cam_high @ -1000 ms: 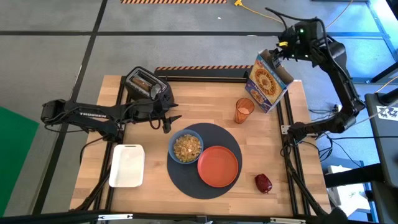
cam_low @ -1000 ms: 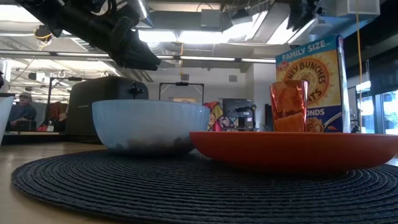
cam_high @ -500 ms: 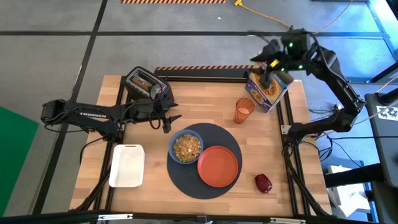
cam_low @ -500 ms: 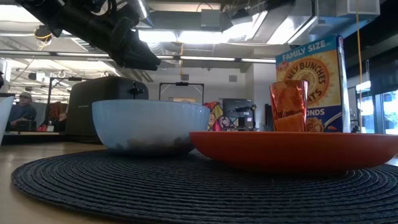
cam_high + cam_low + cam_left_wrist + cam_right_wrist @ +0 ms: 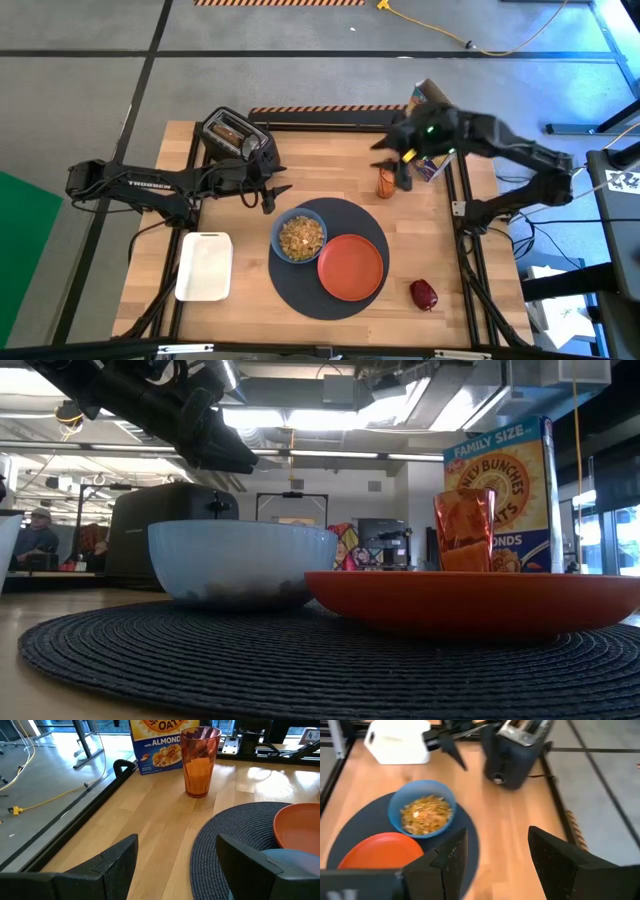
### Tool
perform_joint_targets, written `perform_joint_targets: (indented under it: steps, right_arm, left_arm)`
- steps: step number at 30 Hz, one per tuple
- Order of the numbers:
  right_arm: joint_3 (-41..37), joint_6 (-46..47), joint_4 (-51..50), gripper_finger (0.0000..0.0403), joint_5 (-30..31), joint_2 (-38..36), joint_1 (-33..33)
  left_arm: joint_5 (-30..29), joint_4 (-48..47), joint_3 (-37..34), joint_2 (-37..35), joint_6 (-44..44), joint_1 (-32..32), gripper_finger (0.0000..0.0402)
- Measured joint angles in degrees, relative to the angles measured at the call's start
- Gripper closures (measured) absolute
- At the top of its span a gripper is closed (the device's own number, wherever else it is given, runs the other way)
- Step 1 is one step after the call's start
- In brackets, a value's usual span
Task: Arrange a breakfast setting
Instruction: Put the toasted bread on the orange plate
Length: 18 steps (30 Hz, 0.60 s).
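A round dark-grey mat lies on the wooden table and bears a blue bowl of cereal and an orange plate. The translucent orange cup stands upright on the wood beyond the mat. My right gripper hovers open above the cup, empty. A dark-red fruit lies on the wood at the near right. A brown toast slice sits down in the toaster. My left gripper stands open between toaster and bowl, touching nothing.
A cereal box stands behind the cup at the far right, mostly under my right arm in the high view. A white container sits near the left edge. Bare wood shows between the toaster and the cup.
My right gripper has swung from beyond the table's far right corner, past the cereal box, toward the left to a place above the cup, sinking a little and turning as it went. Box, cup, bowl and plate stand as before.
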Motion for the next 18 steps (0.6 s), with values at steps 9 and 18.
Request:
perform_joint_targets:
  steps: [9,18]
  right_arm:
    - [-16.57,2.36,16.99,0.0204,9.72,0.02,12.18]
    - [-28.28,7.97,25.59,0.0204,25.56,0.04,23.26]
  left_arm:
    - [0.04,-0.96,0.0,0.0,-0.28,-0.02,0.014]
    - [0.07,-0.94,0.0,0.0,-0.39,-0.02,0.014]
